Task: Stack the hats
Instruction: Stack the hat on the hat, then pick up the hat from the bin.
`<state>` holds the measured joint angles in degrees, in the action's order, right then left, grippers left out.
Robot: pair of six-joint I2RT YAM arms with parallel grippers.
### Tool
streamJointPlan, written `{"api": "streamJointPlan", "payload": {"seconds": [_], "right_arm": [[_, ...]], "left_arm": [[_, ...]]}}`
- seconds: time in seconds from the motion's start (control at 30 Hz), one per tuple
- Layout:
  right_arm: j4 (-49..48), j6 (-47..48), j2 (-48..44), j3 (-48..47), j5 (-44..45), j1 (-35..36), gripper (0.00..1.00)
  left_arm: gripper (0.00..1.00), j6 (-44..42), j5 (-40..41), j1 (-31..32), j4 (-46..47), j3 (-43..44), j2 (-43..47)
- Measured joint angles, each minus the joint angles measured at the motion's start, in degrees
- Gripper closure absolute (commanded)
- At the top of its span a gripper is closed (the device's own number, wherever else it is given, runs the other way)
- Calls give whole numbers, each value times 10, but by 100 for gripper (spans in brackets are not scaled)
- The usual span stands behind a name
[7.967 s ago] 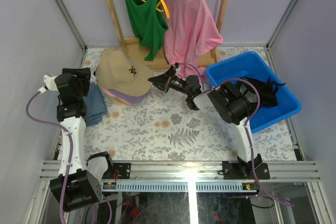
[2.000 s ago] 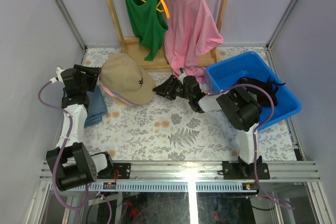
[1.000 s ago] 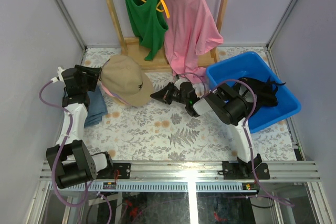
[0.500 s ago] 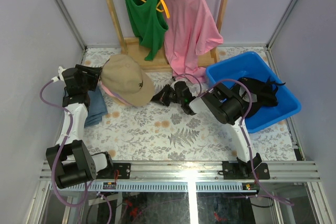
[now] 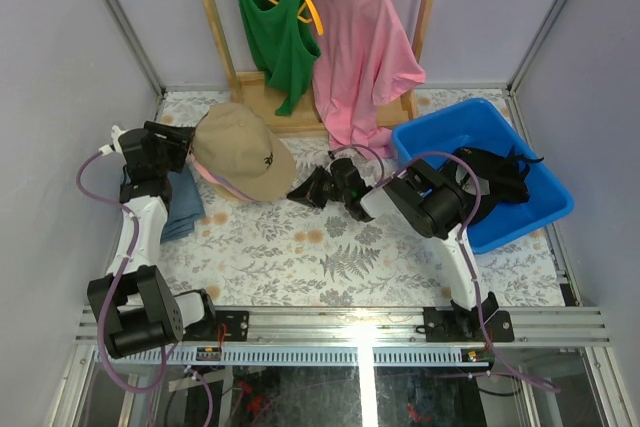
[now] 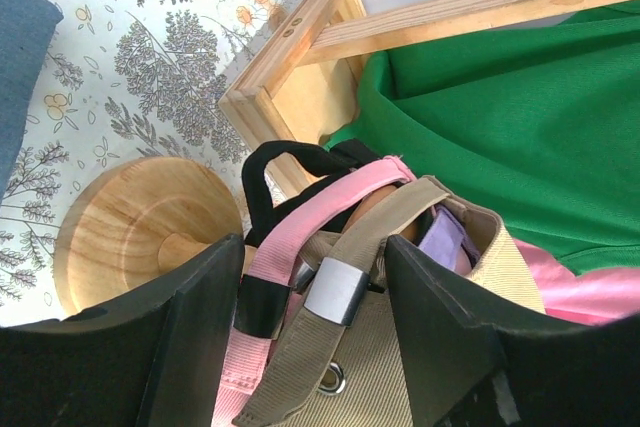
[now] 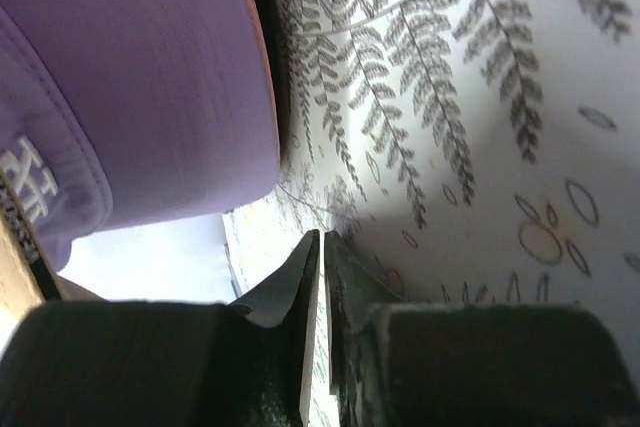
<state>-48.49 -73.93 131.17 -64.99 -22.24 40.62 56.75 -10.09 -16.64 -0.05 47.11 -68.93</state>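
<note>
**Caps piled at the back left of the floral counter [image 5: 330,247], one robot arm on each side**

At left, the left gripper [image 6: 315,282] meets the rear of the hat stack [image 5: 240,147]. Its jaws stand apart on either side of the pink strap [image 6: 300,232] and tan strap [image 6: 385,227], and whether they pinch cannot be told. A wooden knob stand [image 6: 130,232] sits just beside them. The tan cap [image 5: 250,137] tops the pile. To its right, the right gripper [image 7: 320,242] lies low by the lavender brim [image 7: 130,67], jaws closed on nothing. A blue bin [image 5: 460,132] stands far right.
</note>
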Motion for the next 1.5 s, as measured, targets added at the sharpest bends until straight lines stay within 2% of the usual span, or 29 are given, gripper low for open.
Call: {"api": "streamJointPlan", "payload": {"seconds": [0.1,0.2,0.63,0.97,1.23,1.5], "right_arm": [[2,7,-16,21,3,0,74],[9,19,-36,40,6,0,70],[81,80,-115,93,34,0,64],[155,141,-212,114,63,0,62],[318,249,-379,102,139,4,55],[516,366,-567,57,314,6,33]], "left_arm": [[39,1,-1,1,4,0,0],[37,4,0,1,5,0,2],[35,15,16,1,-3,0,50],[35,14,55,1,-58,0,67],[35,15,91,2,-93,0,142],[35,10,85,26,-106,26,180]]}}
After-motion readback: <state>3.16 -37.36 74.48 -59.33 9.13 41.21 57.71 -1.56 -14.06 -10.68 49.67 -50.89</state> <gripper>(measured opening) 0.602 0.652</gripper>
